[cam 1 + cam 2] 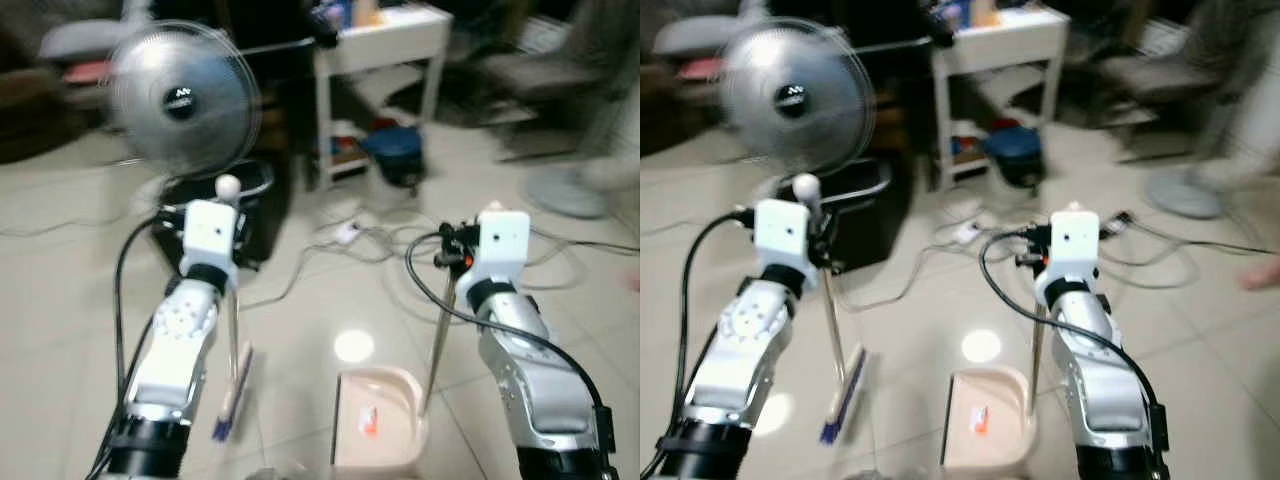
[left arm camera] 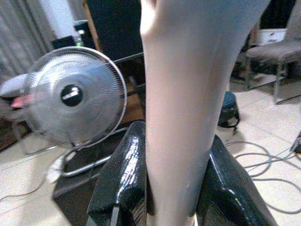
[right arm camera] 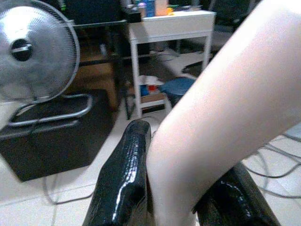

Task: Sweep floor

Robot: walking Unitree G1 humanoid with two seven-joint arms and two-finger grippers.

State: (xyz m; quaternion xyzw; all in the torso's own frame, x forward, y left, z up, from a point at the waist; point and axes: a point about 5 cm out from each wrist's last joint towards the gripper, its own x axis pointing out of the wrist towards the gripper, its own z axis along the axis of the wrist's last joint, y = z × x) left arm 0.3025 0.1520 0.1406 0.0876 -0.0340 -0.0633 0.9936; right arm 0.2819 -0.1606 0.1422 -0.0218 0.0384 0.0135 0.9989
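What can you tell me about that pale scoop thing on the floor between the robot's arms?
It is a dustpan, pale beige and plastic-looking, resting flat on the tiled floor. Its raised rim curves round the far end. A small orange scrap lies inside. A thin upright handle rises from its right side to the right gripper, whose black fingers are clamped round it.

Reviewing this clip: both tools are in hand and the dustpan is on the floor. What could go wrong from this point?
1. Loose cables trail across the tiles just ahead of the dustpan; the broom could snag them.
2. The fan stands right behind the left gripper; a swing of the broom handle might knock it.
3. The orange scrap in the pan could spill if the right gripper tilts the handle.
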